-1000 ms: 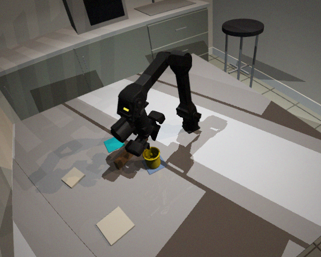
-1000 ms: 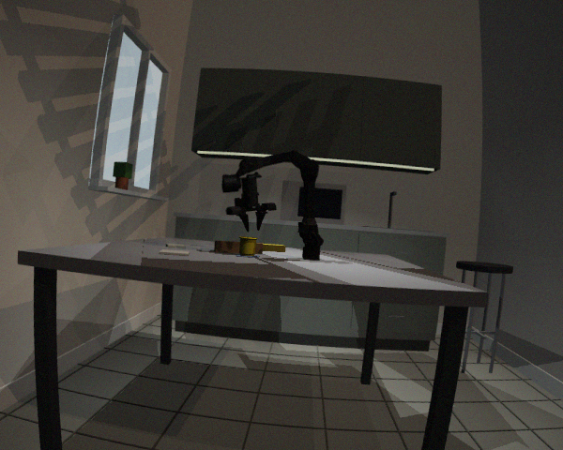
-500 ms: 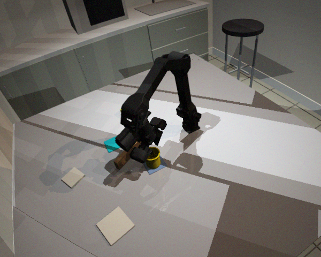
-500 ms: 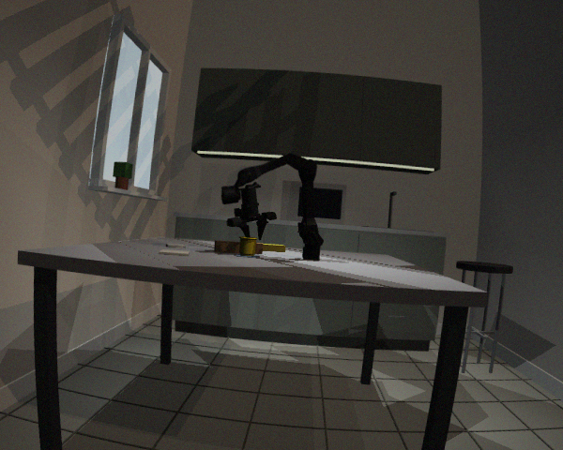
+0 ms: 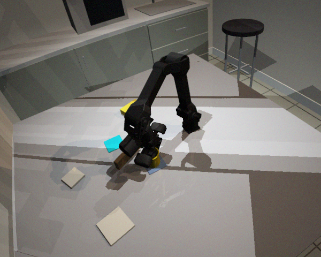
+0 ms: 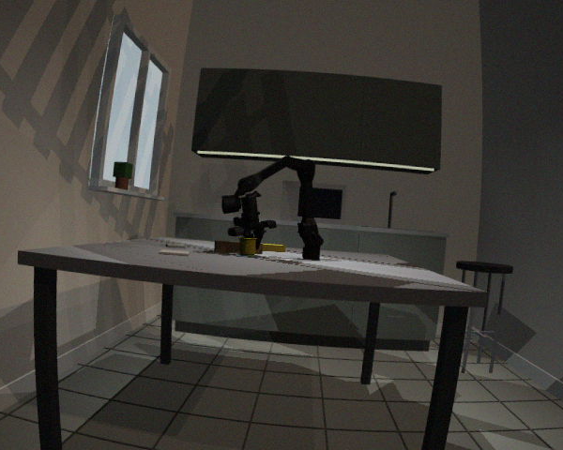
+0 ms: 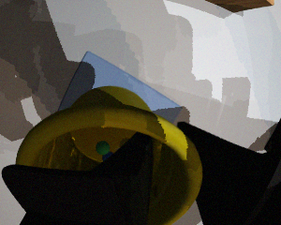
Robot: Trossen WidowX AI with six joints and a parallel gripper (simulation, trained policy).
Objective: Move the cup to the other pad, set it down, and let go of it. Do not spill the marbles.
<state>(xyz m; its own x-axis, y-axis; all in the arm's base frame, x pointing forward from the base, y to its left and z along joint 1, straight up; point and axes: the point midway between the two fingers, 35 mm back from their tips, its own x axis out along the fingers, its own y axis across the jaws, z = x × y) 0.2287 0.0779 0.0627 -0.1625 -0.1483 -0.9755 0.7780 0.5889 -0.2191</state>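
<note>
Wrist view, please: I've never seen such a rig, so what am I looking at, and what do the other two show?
The machine is one black jointed arm. The wrist picture looks down past its two-finger gripper: one dark finger crosses the rim of a round yellow cup, the other is beside it. A green marble shows inside. Whether the fingers grip the cup, I cannot tell. The top view looks down at the table: a blue square pad under the cup, a brown block, a cyan square, two cream squares and a yellow block. The exterior view shows the room from the side.
</note>
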